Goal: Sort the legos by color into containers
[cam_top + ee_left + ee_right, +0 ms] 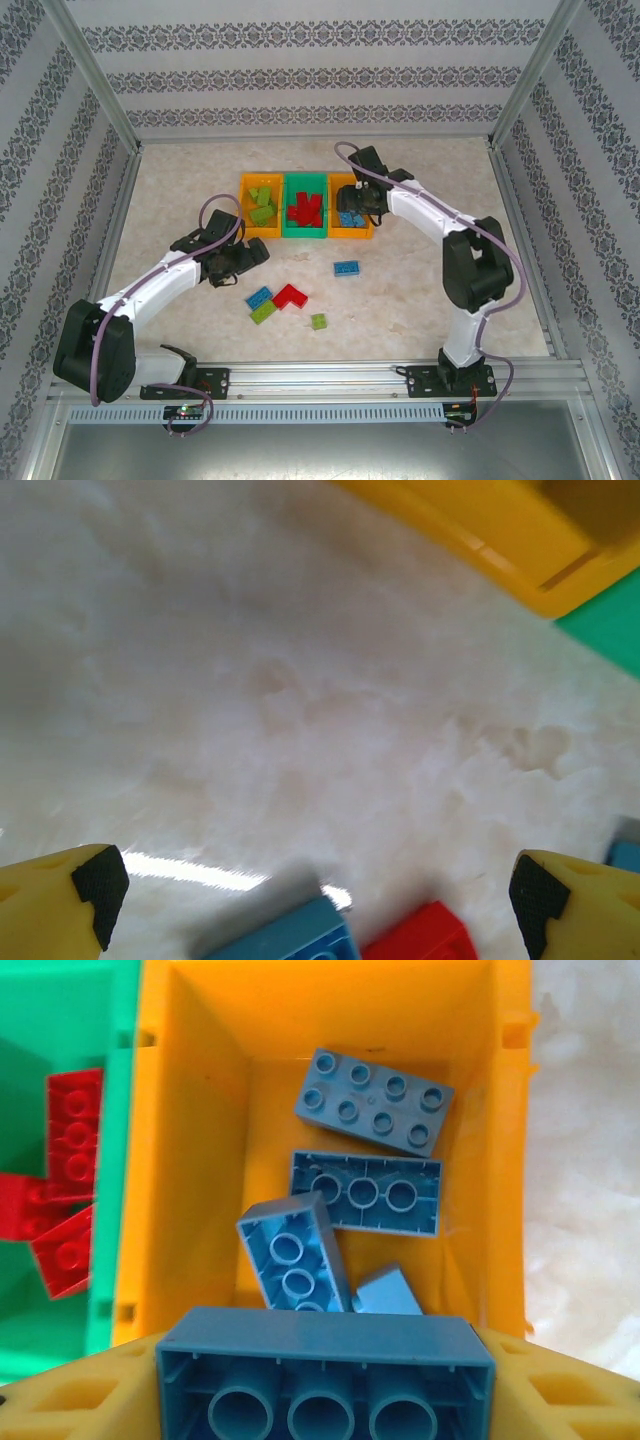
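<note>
Orange rectangular plastic bin at the right end of the row sat directly under the right jaws. Those jaws were partly closed on a blue rectangular plastic brick, clamped at its short ends between the yellow fingers, hollow underside toward the wrist camera, above the bin's near rim. Inside that bin lay four more blue plastic bricks, one studs up, the rest flipped or tilted, one part hidden. Joined beside it, the green rectangular plastic middle bin held a pile of red plastic bricks. The orange rectangular plastic bin at the left end held lime green plastic bricks. Left jaws were spread fully wide, holding nothing, black pads low over the pale marbled table, just in front of the left bin's corner. Loose on the table near those jaws: a small blue brick just beside a red L-shaped brick, a lime brick just beside the blue one, another lime brick a bit apart, and a second blue brick in front of the right bin. Left wrist view was blurred at its lower edge.
</note>
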Tool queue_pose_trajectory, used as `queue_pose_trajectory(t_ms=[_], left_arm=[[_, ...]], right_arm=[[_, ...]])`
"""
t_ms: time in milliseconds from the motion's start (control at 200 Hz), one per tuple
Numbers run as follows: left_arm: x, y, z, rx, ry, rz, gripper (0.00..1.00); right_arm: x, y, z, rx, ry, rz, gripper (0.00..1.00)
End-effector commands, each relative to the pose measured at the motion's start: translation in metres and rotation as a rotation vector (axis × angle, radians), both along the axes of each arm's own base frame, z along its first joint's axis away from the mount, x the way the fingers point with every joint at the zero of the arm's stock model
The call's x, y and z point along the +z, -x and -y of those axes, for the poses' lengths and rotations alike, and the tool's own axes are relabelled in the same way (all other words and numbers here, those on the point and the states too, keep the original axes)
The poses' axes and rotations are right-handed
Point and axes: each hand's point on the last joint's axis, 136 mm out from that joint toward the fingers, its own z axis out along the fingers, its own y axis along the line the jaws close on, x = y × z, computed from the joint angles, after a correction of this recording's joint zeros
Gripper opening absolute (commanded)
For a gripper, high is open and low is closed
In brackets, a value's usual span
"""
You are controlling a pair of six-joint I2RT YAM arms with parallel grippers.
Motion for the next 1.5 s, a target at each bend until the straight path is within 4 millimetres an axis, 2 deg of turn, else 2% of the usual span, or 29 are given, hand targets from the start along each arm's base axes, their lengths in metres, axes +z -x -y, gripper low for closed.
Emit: queue_pose_trajectory(t_ms=[0,190,370,634,834,1079,1214,1494], left_arm=[[-0.014,0.023,-0.007,0.022,-0.029,-0.094,0.99],[-0.029,0.045,0.002,0.02,-0.008,-0.195,1.0],[-0.042,0.061,0.017,0.01,0.008,-0.269,1.0],[-0.041,0.061,0.038,0.024,0.035,-0.283,0.99],[-0.056,0.064,0.041,0.042,0.023,-0.327,0.99],[-0.061,0.055,0.043,0.057,0.018,-0.313,0.85],[-0.062,0.05,0.043,0.067,0.011,-0.301,0.71],[-0.052,0.038,0.04,0.067,-0.021,-0.252,0.63]], right_arm=[[0.004,-0.01,-0.001,0.011,0.013,-0.005,0.65],[-0.006,-0.018,0.0,0.003,0.026,-0.033,0.77],[0.001,-0.015,-0.002,0.008,-0.001,-0.018,0.84],[0.018,-0.005,0.001,0.006,-0.036,0.024,0.87],[0.025,0.003,0.012,-0.005,-0.037,0.044,0.89],[0.03,0.017,0.028,-0.022,-0.029,0.06,0.89],[0.024,0.031,0.037,-0.034,-0.015,0.053,0.89],[0.001,0.082,0.05,-0.019,0.011,0.022,0.89]])
